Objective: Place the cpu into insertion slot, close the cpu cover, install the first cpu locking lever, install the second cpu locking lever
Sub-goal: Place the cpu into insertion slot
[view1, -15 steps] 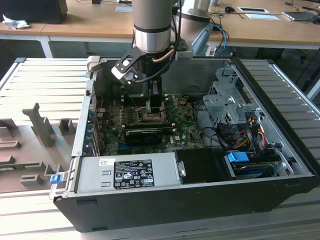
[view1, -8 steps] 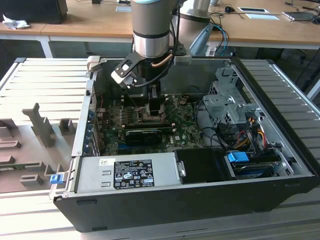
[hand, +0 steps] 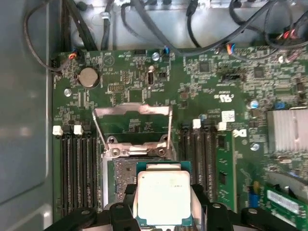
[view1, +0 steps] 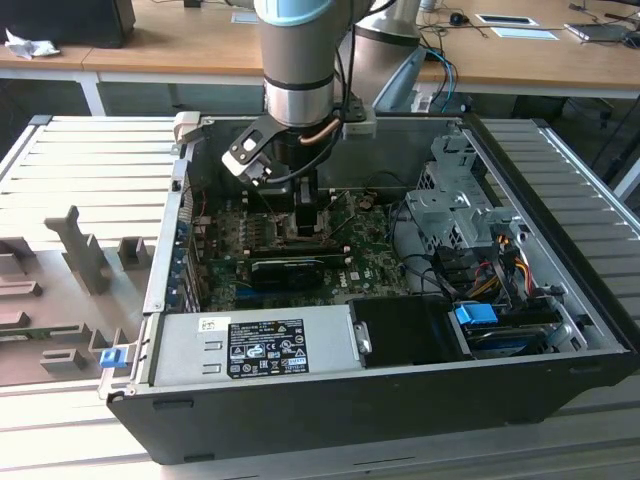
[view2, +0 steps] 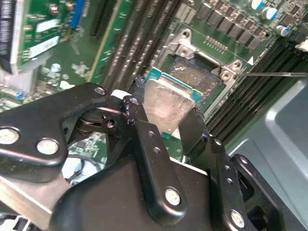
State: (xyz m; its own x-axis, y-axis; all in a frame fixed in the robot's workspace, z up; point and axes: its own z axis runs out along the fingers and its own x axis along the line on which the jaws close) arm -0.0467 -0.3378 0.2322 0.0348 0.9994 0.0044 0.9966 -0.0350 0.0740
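My gripper [view1: 305, 207] reaches down into the open computer case over the green motherboard [view1: 360, 265]. It is shut on the cpu [hand: 162, 195], a flat square chip with a dull silver top, held by two opposite edges between the black fingers [view2: 144, 130]. In both wrist views the cpu [view2: 168, 103] hovers just above the insertion slot [hand: 122, 171], partly over its opening [view2: 192, 77]. The cpu cover [hand: 132, 110], a thin metal frame with a square window, is swung open away from the slot. Two thin wire locking levers [hand: 99, 132] [hand: 171, 126] stand released beside it.
Black memory slots [hand: 77, 168] flank the socket on both sides. A finned heat sink [hand: 288, 130], a coin battery [hand: 89, 77] and cable bundles [hand: 202, 24] lie around it. A power supply [view1: 260, 345] and a drive cage [view1: 450, 200] crowd the case; its grey wall [hand: 24, 120] is close.
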